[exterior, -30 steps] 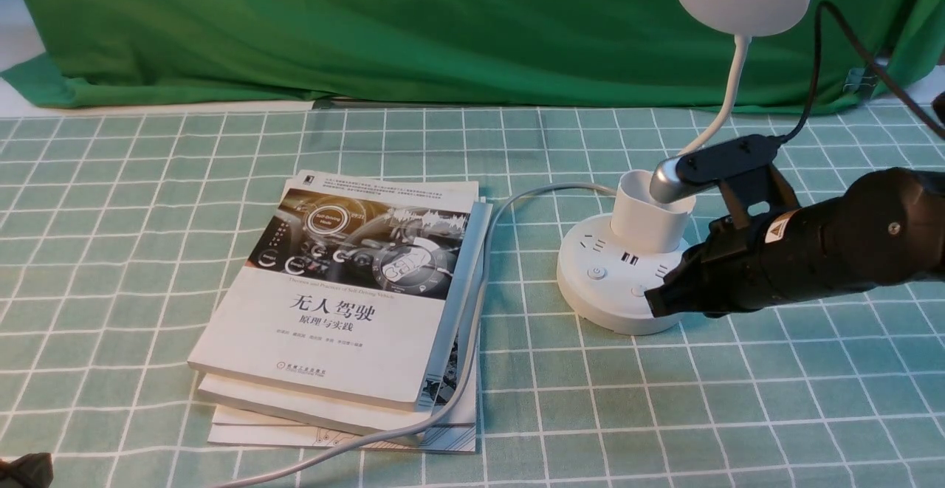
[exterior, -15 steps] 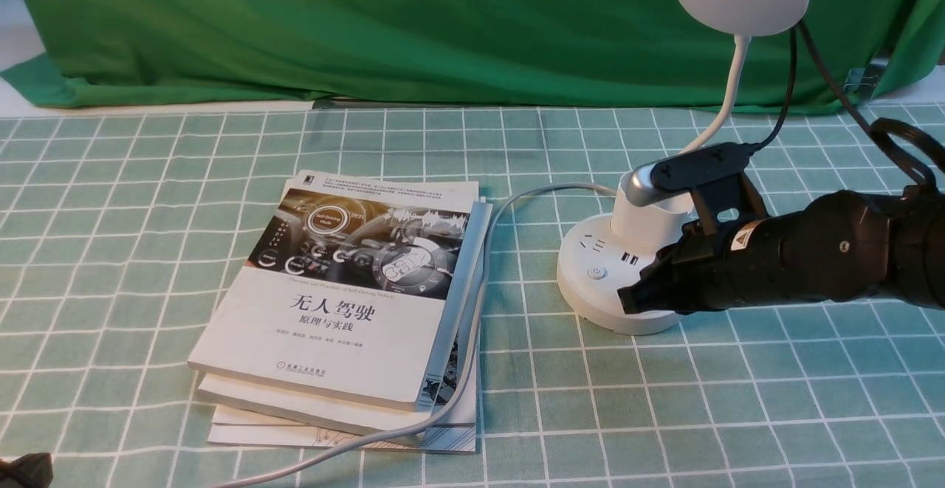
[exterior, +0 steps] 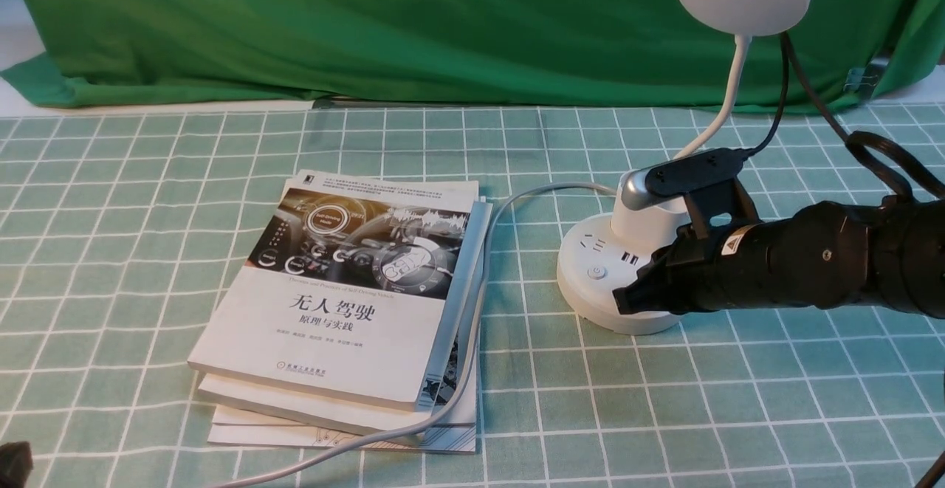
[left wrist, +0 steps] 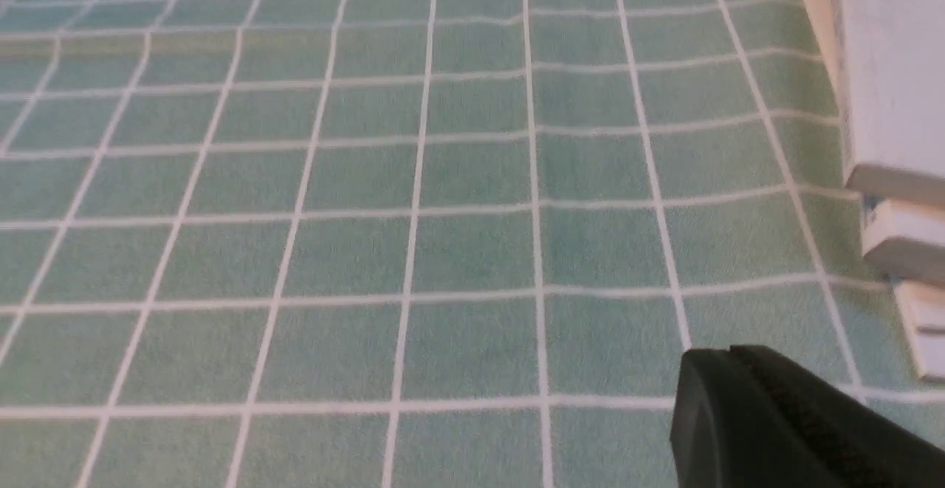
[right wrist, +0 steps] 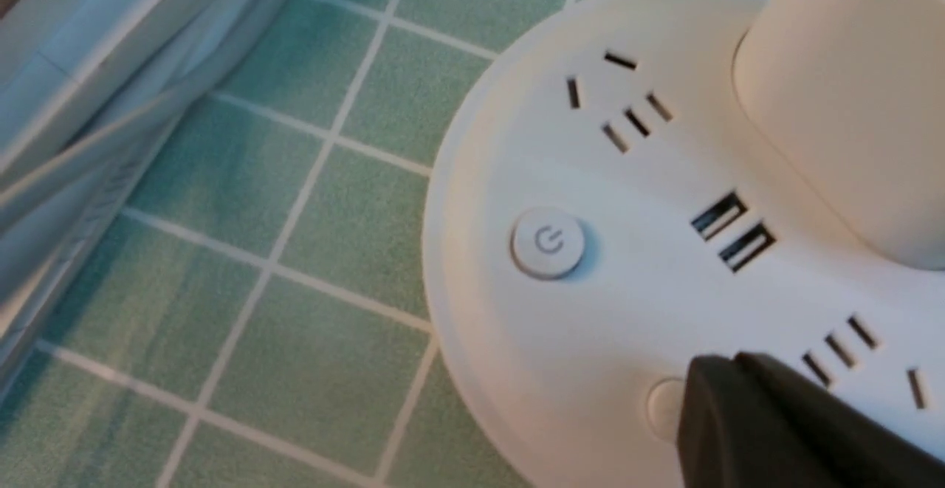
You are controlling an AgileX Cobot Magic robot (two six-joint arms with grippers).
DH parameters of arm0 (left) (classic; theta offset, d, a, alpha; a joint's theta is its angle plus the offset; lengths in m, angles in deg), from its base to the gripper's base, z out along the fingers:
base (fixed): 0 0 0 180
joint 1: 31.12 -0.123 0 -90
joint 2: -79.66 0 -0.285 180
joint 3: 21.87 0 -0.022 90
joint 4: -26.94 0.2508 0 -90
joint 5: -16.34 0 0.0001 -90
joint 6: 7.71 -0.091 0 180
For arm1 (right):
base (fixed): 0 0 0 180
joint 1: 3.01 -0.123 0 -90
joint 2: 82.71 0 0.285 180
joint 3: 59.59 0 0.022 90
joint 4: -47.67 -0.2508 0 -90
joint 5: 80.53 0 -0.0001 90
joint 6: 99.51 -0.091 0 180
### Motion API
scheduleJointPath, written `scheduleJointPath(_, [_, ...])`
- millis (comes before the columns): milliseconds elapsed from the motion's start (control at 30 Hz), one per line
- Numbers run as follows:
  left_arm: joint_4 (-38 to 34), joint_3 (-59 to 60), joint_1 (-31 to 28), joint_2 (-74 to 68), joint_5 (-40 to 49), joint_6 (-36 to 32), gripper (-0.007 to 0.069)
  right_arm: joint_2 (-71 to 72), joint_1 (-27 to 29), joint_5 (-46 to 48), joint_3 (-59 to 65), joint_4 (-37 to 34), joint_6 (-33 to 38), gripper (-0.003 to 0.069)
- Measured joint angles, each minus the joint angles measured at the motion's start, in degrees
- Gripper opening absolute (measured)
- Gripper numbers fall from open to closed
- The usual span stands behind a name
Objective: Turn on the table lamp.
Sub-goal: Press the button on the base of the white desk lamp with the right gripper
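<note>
Covering table lamp [exterior: 590,292] near-rim button [right wrist: 662,405], closed right gripper [exterior: 627,300].

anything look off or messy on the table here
Nothing spilled or broken. Two small things: the stack of books is fanned unevenly, and the lamp's white cord lies across the lower books' right edge. The table lamp stands upright, with the shut right end effector over its base.

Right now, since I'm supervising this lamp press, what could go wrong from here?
1. The shut right end effector sits at the rim of the lamp base, over a half-hidden button; it might slip off or miss.
2. Its wrist camera looks close to the cup holder and could knock it.
</note>
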Motion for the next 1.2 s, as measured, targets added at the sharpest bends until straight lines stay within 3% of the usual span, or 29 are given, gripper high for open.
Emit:
scheduleJointPath(300, [0.11, 0.00, 0.22, 22.70, -0.67, -0.11, 0.0021, -1.25, -0.18, -0.63, -0.09, -0.07, 0.02, 0.0027])
scheduleJointPath(467, [0.14, 0.00, 0.71, 23.77, -4.61, -0.11, 0.0021, -1.29, -0.29, -1.86, -0.09, -0.07, 0.02, 0.0027])
scheduleJointPath(967, [0.18, 0.00, 0.76, 24.00, -5.09, -0.13, 0.0021, -2.12, -0.29, -3.79, -0.20, -0.09, 0.02, 0.0027])
scheduleJointPath(1200, [0.18, 0.00, 0.76, 24.00, 2.12, -0.13, 0.0021, -3.69, -0.74, -4.84, -0.80, -0.09, 0.02, 0.0027])
